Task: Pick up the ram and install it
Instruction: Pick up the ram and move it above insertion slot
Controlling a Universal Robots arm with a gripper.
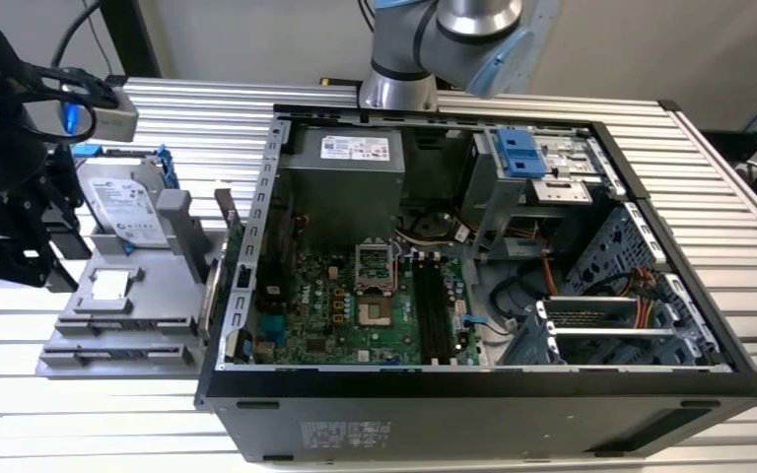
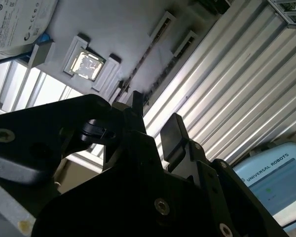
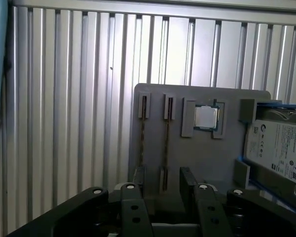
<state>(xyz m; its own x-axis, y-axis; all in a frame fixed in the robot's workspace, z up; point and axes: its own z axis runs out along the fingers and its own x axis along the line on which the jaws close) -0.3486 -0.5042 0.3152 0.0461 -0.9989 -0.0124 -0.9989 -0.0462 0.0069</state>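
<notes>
On the exterior view's left, the gripper (image 1: 36, 266) hangs over a gray fixture plate (image 1: 155, 296) on the slatted aluminium bench (image 1: 733, 197), beside the open PC case (image 1: 484, 414). The gripper is spread wide and holds nothing. In the first wrist view the ram (image 3: 166, 143) stands on edge in its slot on the plate, lined up with the gap between the two fingers (image 3: 137, 177); can't tell if they touch it. A second ram stick (image 3: 142, 133) stands parallel just beside it, in line with one finger. The CPU (image 3: 206, 117) sits in the next pocket, then the hard drive (image 3: 278, 150) in its blue frame at the plate's far end. The motherboard (image 1: 339, 305) with long black slots (image 1: 432, 310) lies inside the case, well apart from the ram.
</notes>
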